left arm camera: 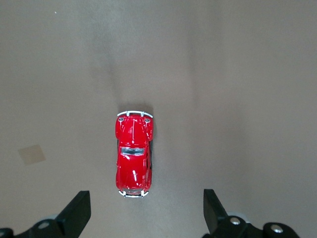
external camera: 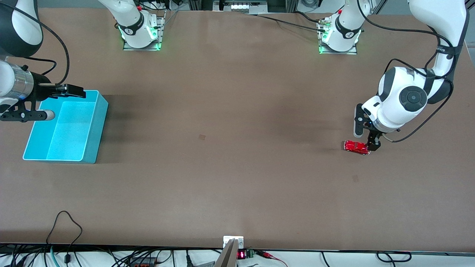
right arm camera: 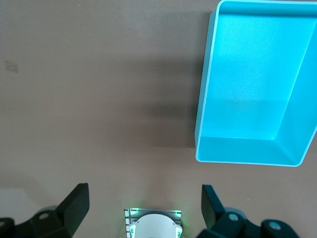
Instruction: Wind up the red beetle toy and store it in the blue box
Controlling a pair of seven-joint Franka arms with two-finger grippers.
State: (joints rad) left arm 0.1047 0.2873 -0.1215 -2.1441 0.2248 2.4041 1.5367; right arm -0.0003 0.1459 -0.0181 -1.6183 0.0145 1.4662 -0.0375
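The red beetle toy (external camera: 356, 147) stands on its wheels on the brown table toward the left arm's end. My left gripper (external camera: 365, 135) hangs open just over it. In the left wrist view the toy (left arm camera: 133, 156) lies lengthwise, with one bumper level with the tips of the open left gripper (left arm camera: 147, 213), and neither finger touches it. The blue box (external camera: 92, 141) sits open and empty toward the right arm's end. My right gripper (external camera: 61, 102) is open over the box's rim and holds nothing. In the right wrist view the box (right arm camera: 208, 99) lies to one side of the open right gripper (right arm camera: 145, 203).
The two arm bases (external camera: 141, 33) (external camera: 339, 37) stand along the table edge farthest from the front camera. Small tape patches (external camera: 202, 137) (external camera: 355, 178) mark the tabletop. Cables and a small display (external camera: 241, 254) run along the edge nearest the front camera.
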